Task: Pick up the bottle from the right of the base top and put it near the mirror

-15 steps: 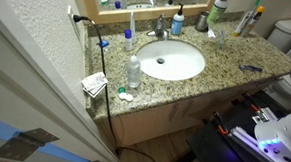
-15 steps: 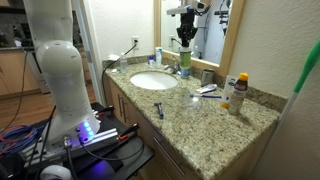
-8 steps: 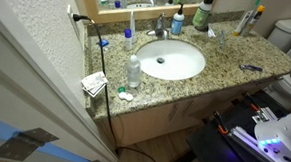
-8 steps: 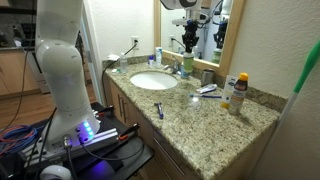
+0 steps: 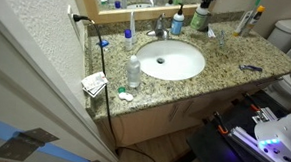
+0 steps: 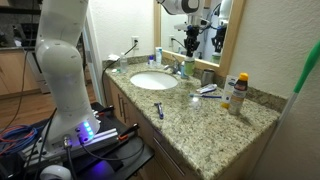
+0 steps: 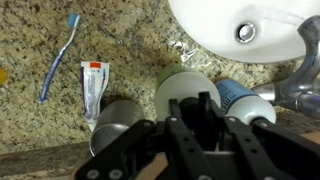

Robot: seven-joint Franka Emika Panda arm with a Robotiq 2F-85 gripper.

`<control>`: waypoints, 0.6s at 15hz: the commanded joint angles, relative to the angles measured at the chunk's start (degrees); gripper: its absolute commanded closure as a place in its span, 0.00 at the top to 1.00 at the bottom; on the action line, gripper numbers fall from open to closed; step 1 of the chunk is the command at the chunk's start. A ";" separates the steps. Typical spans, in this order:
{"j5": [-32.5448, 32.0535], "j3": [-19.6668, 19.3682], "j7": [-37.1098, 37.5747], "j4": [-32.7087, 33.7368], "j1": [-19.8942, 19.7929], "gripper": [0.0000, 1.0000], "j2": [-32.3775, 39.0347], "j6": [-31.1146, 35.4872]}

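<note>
One bottle [image 7: 187,92] now hangs just above the table [image 7: 140,40] held by the lowered gripper [image 7: 205,112], near the mirror [image 6: 190,25]; not yet released. Gripper opening: closed on the bottle.

High exterior view over the sink [image 5: 170,60], low side exterior view along the countertop [image 6: 190,112], wrist view straight down, close.

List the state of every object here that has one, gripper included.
bottle: held upright just above the countertop, by the mirror.
gripper: above the bottle; closed on its top.
water bottle: upright beside the sink.
toothpaste tube: lying flat.
toothbrush: lying flat.
sink: nothing in the basin.
</note>
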 commanded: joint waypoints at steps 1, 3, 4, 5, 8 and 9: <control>2.01 0.16 3.36 6.69 -0.47 0.07 5.74 0.47; 1.86 0.06 5.27 9.88 -0.33 0.07 8.57 -0.03; 1.75 0.04 6.08 11.37 -0.29 0.07 9.93 -0.33; 1.58 -0.02 6.91 12.45 -0.19 0.07 11.00 -0.41; 1.75 0.05 8.05 15.39 -0.43 0.07 13.85 -1.43; 2.09 0.17 8.15 16.08 -0.67 0.07 14.62 -1.61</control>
